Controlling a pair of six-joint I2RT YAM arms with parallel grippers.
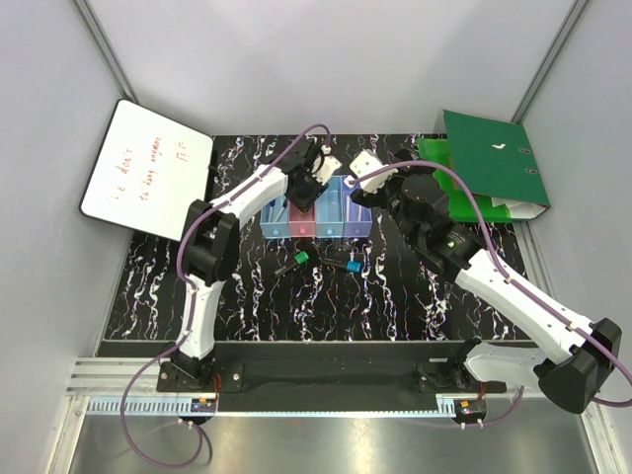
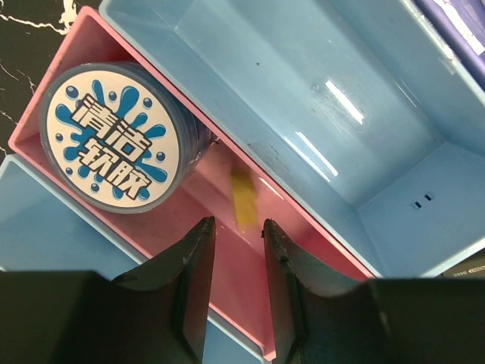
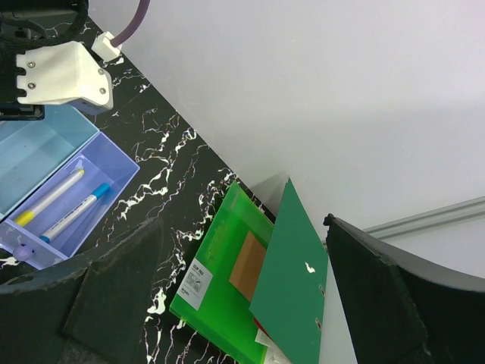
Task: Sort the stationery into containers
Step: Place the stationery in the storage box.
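Note:
The containers (image 1: pixel 341 232) are a row of joined bins at the middle of the mat: light blue, pink, blue, purple. My left gripper (image 1: pixel 304 190) hangs over the pink bin (image 2: pixel 250 265). It (image 2: pixel 237 224) is open, with nothing between the fingers. In that bin lie a round blue roll (image 2: pixel 114 136) and a blurred yellow piece (image 2: pixel 244 197), just beyond the fingertips. The purple bin (image 3: pixel 114 163) holds two white markers (image 3: pixel 74 213). My right gripper (image 1: pixel 387 183) (image 3: pixel 241 224) stands wide open and empty beside the purple bin. A green and black marker (image 1: pixel 293 263) and a blue and black marker lie on the mat.
A green binder (image 1: pixel 494 163) (image 3: pixel 292 288) lies open at the back right on a light green folder (image 3: pixel 220 280). A whiteboard (image 1: pixel 148 168) with red writing leans at the back left. The blue bin (image 2: pixel 303 114) beside the pink one is empty. White walls close in the back.

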